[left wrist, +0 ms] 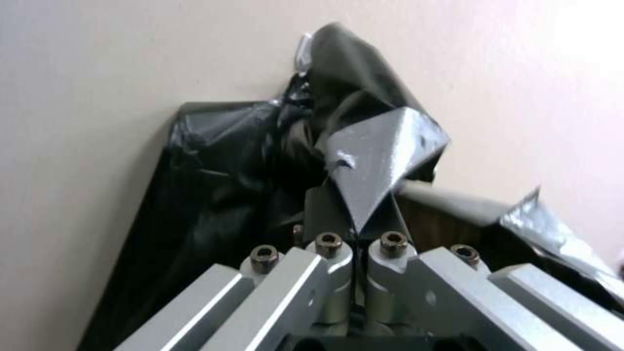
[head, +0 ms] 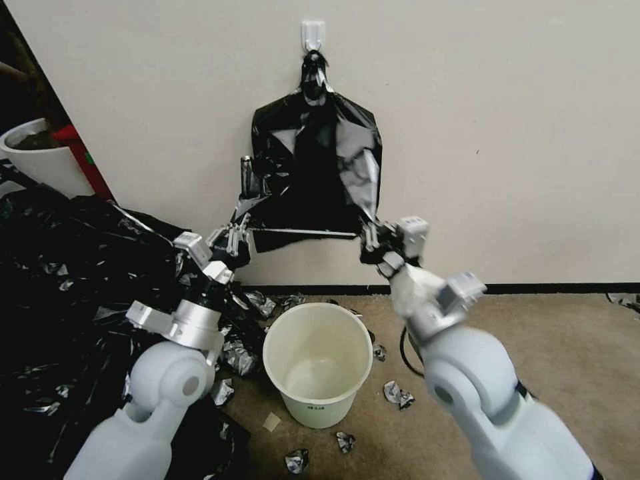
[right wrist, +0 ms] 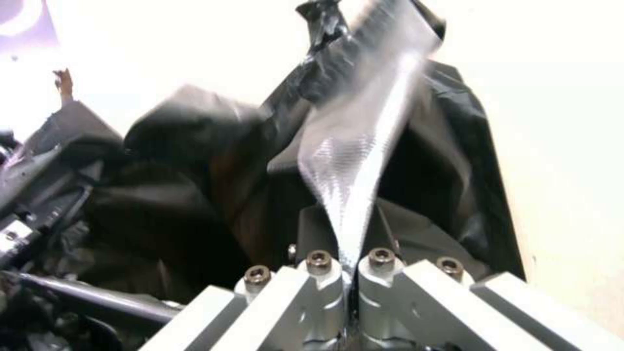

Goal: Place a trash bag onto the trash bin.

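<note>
The thin, glossy black plastic trash bag (head: 313,180) hangs in front of the cream wall (head: 507,133) from a small white wall hook (head: 313,33), its knotted top caught on the hook and its lower edge pulled into a taut, nearly level line between the two arms. The left gripper (head: 235,239) pinches the bag's lower left corner; in the left wrist view its jaws are closed tight on a fold of the film (left wrist: 380,161). The right gripper (head: 371,239) grips the lower right corner, and the right wrist view shows its jaws likewise clamped on a stretched strip of the plastic (right wrist: 354,161).

The round cream-white plastic trash bin (head: 317,363) stands upright on the brown carpet floor (head: 567,360), below and in front of the bag and well apart from it, its mouth open upward, with crumpled black scraps (head: 398,395) lying around it. A large heap of black plastic sheeting (head: 60,293) lies to the robot's left.

The step in hand looks to be pulling the bag's lower edge out from the wall with both corners held. The next move probably calls for opening the mouth over the bin's rim.

The bag's long axis runs vertically, knot up, the gripped edge facing down toward the bin.
</note>
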Robot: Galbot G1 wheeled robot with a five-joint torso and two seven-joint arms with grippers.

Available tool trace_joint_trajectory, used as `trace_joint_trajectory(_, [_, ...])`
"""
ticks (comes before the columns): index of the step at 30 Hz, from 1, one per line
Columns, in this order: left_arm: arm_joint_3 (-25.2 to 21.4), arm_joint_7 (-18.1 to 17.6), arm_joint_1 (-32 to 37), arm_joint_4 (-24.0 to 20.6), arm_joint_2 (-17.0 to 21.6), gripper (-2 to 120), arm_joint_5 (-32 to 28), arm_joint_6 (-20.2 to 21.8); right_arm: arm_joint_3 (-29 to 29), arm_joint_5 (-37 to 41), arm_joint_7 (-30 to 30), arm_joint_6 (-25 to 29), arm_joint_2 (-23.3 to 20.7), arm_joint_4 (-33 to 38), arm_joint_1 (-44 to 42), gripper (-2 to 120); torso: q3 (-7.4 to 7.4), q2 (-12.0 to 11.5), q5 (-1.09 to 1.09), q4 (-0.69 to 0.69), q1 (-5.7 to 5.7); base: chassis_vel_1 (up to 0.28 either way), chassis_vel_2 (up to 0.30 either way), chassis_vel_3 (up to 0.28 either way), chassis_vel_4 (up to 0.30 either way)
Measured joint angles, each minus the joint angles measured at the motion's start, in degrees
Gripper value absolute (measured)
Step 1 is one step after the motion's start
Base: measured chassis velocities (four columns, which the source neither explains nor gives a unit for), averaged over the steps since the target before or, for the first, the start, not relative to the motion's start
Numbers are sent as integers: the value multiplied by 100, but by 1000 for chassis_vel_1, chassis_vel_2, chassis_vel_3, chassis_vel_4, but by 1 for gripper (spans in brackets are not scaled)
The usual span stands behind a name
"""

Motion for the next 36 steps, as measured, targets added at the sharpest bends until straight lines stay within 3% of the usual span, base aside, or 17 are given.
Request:
trace_joint_trajectory(6, [91,-5,610,-259,-274,0,134,-15,119,-487,-227,423,53,192,-879,0,0,0,0,1,0,0,0,0,0])
trace_joint_trajectory(12, [168,-208,869,-324,-344,0,418,329,-59,-571,279,255,-97,256,-1156,0,0,0,0,1,0,0,0,0,0])
trace_joint_trajectory(16, [145,-549,947,-560,-332,0,484,867,-153,-98,756,-285,-290,526,-1162,0,1,0,0,0,0,0,0,0,0])
trace_joint_trajectory(25, [-3,-933,931,-827,-204,0,496,1727,-278,956,1411,-1241,-557,874,-894,0,1,0,-1,0,0,0,0,0,0])
trace_joint_trajectory(30, [-112,-949,891,-1088,-135,0,445,2009,-82,1850,1444,-1517,-676,915,-643,0,1,0,-1,1,0,0,0,0,0])
trace_joint_trajectory(36, [-184,-947,928,-1202,-64,0,414,2155,-14,2031,1441,-1589,-814,915,-599,0,1,0,0,1,0,0,0,0,0])
